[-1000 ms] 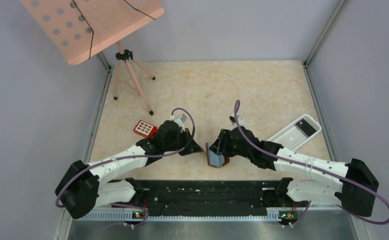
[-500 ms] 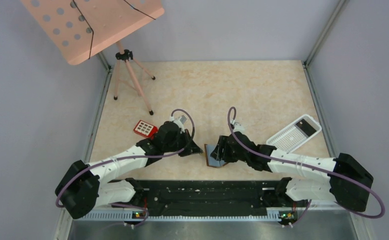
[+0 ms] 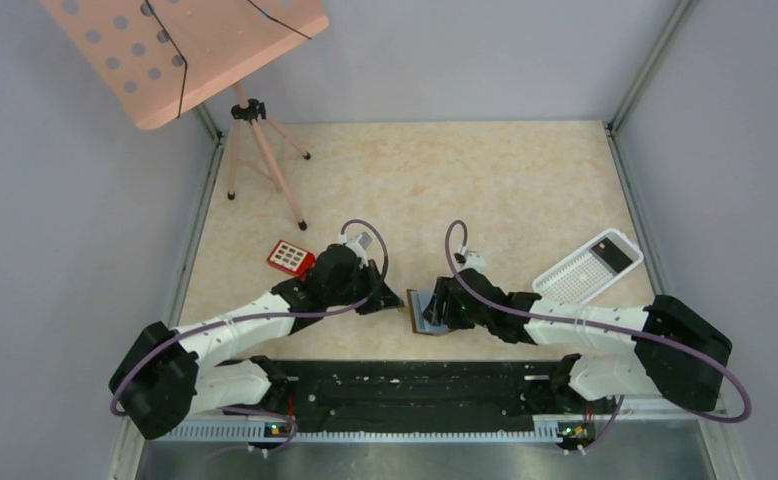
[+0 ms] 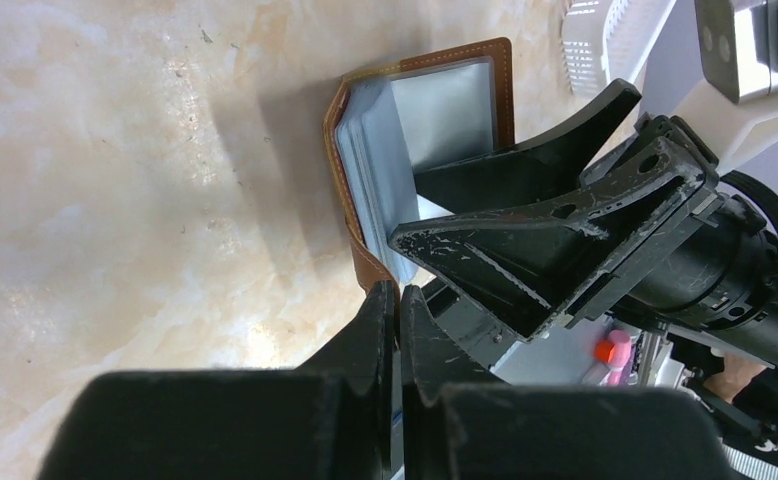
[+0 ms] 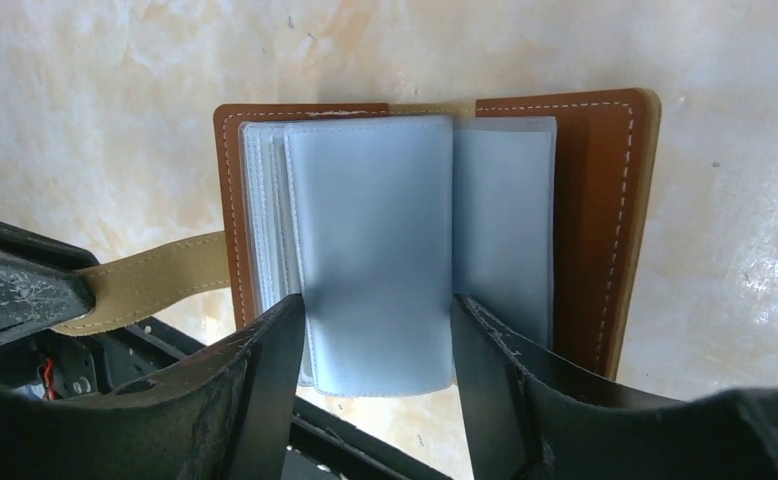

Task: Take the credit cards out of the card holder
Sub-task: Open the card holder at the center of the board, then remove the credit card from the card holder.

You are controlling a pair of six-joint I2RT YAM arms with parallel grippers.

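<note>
Right gripper (image 5: 375, 305): I find my jaws apart, one finger on either side of the uppermost blue-grey sleeve (image 5: 365, 230) of the card holder (image 5: 585, 200); whether they touch it I cannot tell. Left gripper (image 4: 397, 290): my fingers are together, pinching the brown tab (image 5: 155, 280), which leaves the holder at 8 o'clock in the right wrist view. The holder is open, brown cover down, held up above the table (image 3: 445, 180) at 6 o'clock, near my bases. From it, the red keypad block (image 3: 290, 257) sits at 10 o'clock, the white perforated tray (image 3: 590, 266) between 2 and 3 o'clock, and the pink stand (image 3: 185, 50) at 11, well apart.
</note>
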